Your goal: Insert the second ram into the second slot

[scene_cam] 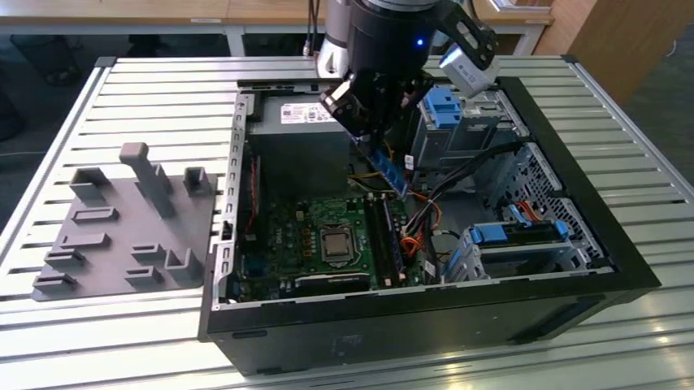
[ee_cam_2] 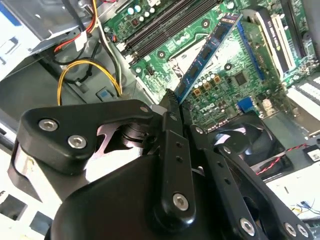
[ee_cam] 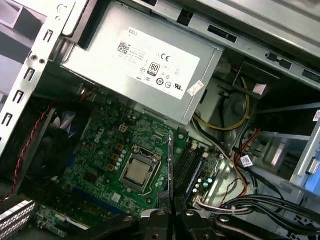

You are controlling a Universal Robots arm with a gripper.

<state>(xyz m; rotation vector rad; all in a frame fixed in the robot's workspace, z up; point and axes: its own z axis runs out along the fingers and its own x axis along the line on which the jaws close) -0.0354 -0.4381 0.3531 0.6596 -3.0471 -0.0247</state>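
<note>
My gripper [scene_cam: 372,145] hangs over the open computer case [scene_cam: 607,268] and is shut on the second ram [scene_cam: 389,173], a thin dark-blue stick. The stick points down from the fingers toward the motherboard [scene_cam: 292,236] and is held above it, clear of the board. In the second wrist view the ram [ee_cam_2: 206,52] reaches out from the gripper [ee_cam_2: 175,107] over the green board. In the first wrist view the ram [ee_cam: 170,165] shows edge-on, just beside the black memory slots [ee_cam: 187,167]. Those slots [scene_cam: 386,236] lie below the stick's lower end, to the exterior view's right of the processor socket [scene_cam: 336,242].
The grey power supply [scene_cam: 298,114] sits at the back of the case, and blue drive cages [scene_cam: 450,106] [scene_cam: 521,236] stand on the exterior view's right. Loose cables [scene_cam: 418,223] run near the slots. A grey holder block with pegs [scene_cam: 119,219] lies outside the case on the slatted table.
</note>
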